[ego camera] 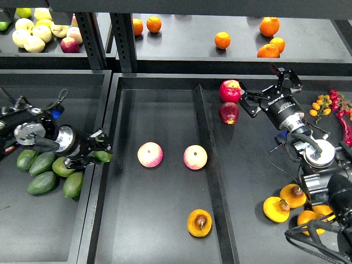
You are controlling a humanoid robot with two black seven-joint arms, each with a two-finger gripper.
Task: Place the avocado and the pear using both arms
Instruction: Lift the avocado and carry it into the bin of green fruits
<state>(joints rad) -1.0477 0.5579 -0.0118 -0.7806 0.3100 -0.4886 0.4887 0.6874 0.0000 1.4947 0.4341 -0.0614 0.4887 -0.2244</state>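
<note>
My left gripper [98, 152] is shut on a small green avocado [103, 157] and holds it over the wall between the left tray and the centre tray [165, 99]. Several more avocados [49, 171] lie in the left tray just below the arm. The pear [199, 222], a whole orange-yellow fruit with a brown stem end, lies stem end up at the front of the centre tray. My right gripper [259, 83] is open and empty at the back of the right tray, beside a red apple [231, 91], far from the pear.
Two pink fruits [150, 154] [195, 157] lie mid-tray. A second red apple [229, 113] lies right of the divider [206, 165]. More whole orange-yellow fruits [286, 202] lie near my right arm. The back shelf holds oranges [223, 39] and yellow-green fruits [33, 33].
</note>
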